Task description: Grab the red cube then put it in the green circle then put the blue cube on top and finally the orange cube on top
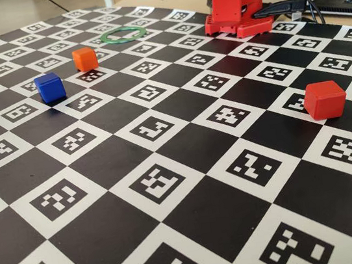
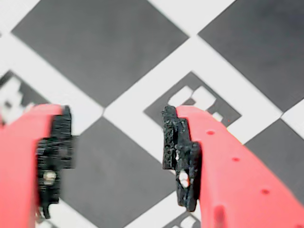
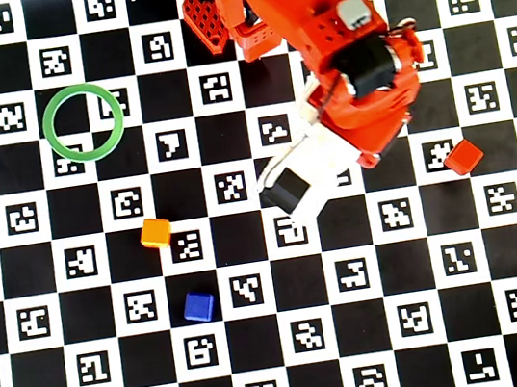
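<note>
Gripper (image 2: 118, 156), jaws apart and empty, hangs over the checkered mat; the red cube (image 3: 464, 157) sits well aside, so a misjudged approach could knock it away.

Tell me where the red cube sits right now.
In the overhead view the red cube sits alone at the right of the checkered mat, just right of the arm, far from the green circle at upper left.

Matte plastic red cube (image 1: 324, 99); rough black pincer (image 2: 118, 156) pads.
</note>
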